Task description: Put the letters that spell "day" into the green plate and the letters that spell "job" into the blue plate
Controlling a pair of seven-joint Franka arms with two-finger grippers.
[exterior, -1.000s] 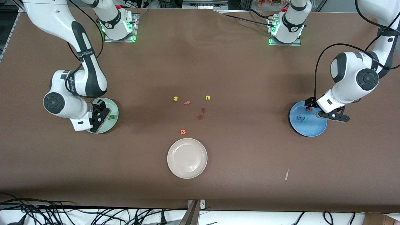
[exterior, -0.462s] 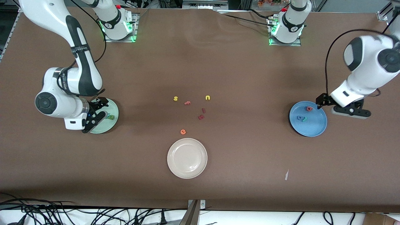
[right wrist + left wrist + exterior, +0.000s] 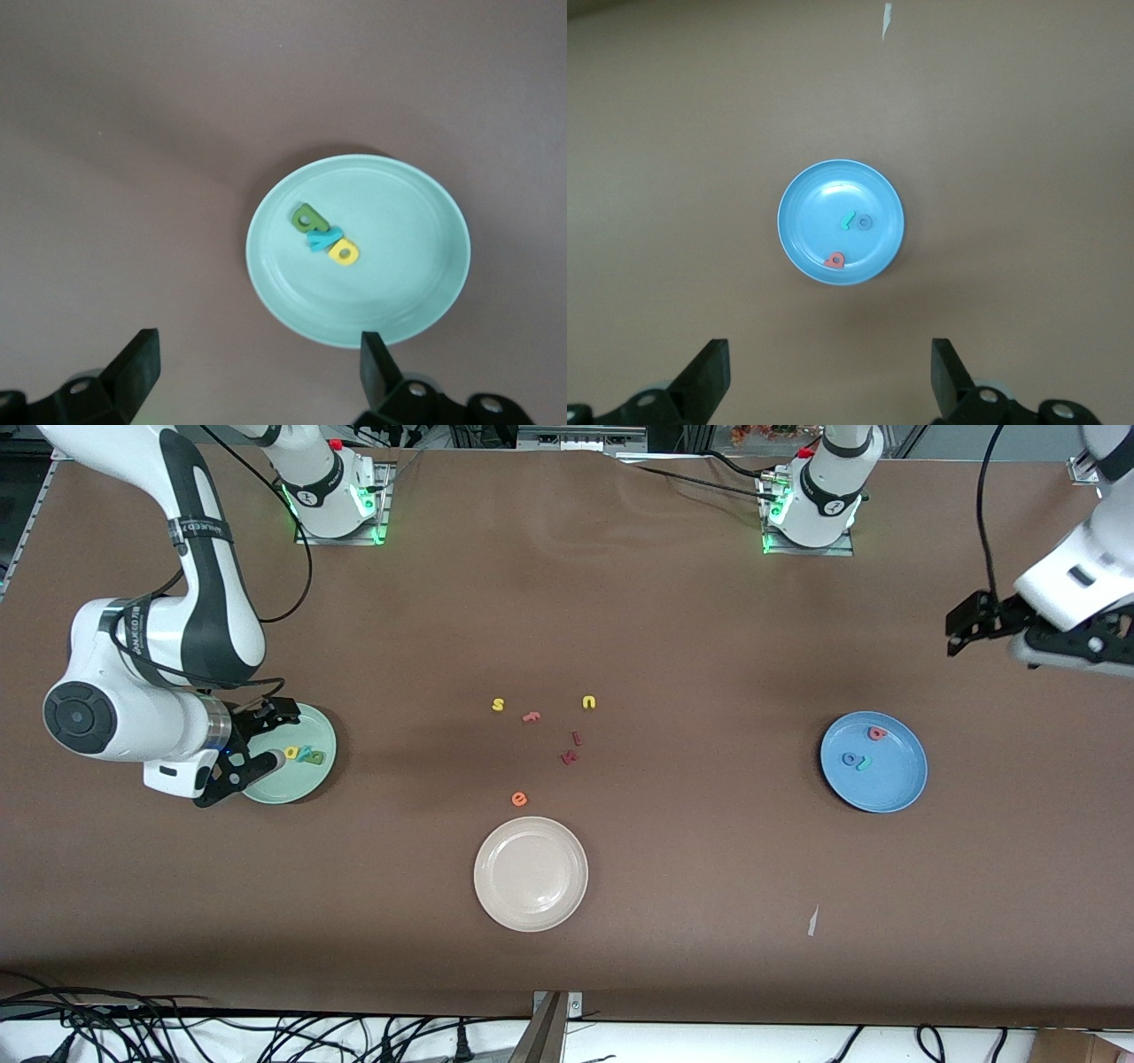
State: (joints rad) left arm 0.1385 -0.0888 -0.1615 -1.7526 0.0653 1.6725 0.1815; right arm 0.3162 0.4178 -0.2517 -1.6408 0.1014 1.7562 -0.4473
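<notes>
The green plate (image 3: 297, 784) (image 3: 399, 292) lies at the right arm's end of the table. In it lie the yellow "d" (image 3: 291, 753) (image 3: 343, 252), the teal "y" (image 3: 303, 755) (image 3: 321, 239) and the green "a" (image 3: 315, 757) (image 3: 307, 217), all touching. My right gripper (image 3: 288, 733) (image 3: 259, 350) is open and empty, well above the table at that plate's edge. The blue plate (image 3: 890, 784) (image 3: 819, 199) holds the teal "j" (image 3: 864, 763) (image 3: 848, 220), the blue "o" (image 3: 850, 759) (image 3: 865, 222) and the red "b" (image 3: 877, 733) (image 3: 834, 260). My left gripper (image 3: 961, 624) (image 3: 828, 354) hangs open and empty, high over bare table beside the blue plate.
A cream-white plate (image 3: 530, 903) lies mid-table, nearer the front camera. Farther from the camera than it lie loose letters: an orange "e" (image 3: 519, 799), a yellow "s" (image 3: 498, 705), a yellow "u" (image 3: 589, 702) and three reddish ones (image 3: 570, 757). A paper scrap (image 3: 812, 921) lies nearer the camera than the blue plate.
My right gripper has opened and drawn back off the green plate, where the "d" and "y" now show beside the "a". My left gripper has risen and moved away from the blue plate.
</notes>
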